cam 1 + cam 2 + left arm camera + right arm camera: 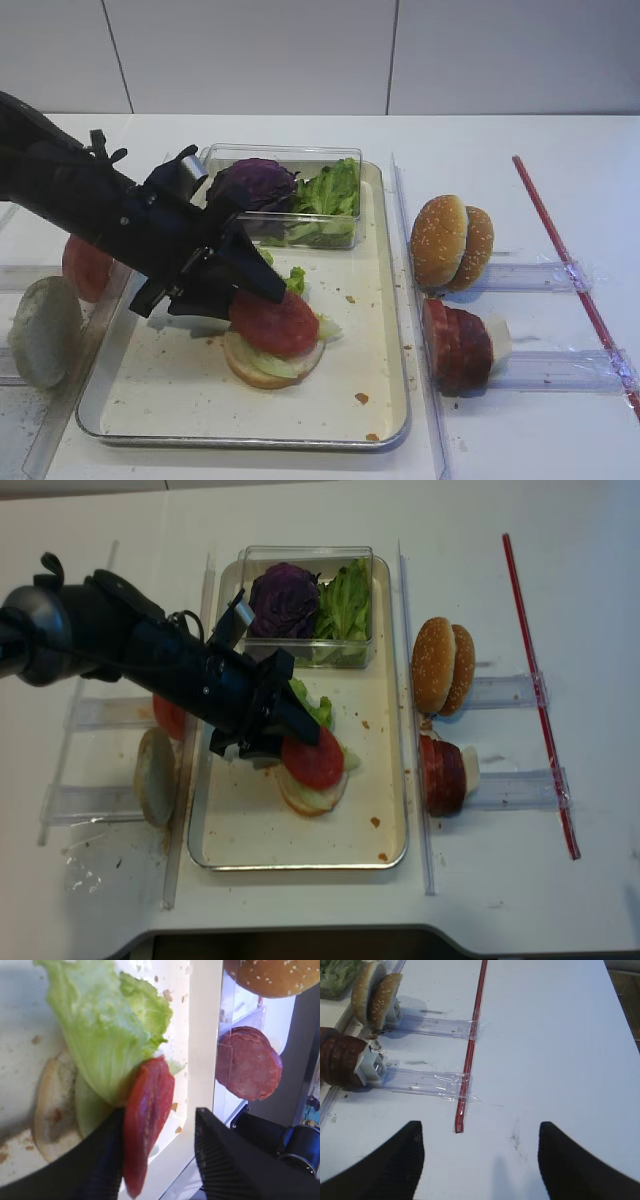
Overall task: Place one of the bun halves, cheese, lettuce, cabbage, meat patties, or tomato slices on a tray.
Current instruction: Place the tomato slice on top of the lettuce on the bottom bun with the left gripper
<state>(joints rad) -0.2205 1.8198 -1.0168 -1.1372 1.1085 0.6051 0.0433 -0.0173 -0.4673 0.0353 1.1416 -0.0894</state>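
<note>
On the tray (385, 330), atop lettuce (296, 280) and a bun half (262, 368), lies a tomato slice (275, 322), soft, wet and slippery, best pinched gently by its edges, while the left hand (159, 1152) stands parted around it, one finger touching.

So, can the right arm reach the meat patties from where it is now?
Probably yes. The right gripper hovers open over bare table, and the meat patties stand upright in their holder ahead to its left, with only a flat red strip between.
</note>
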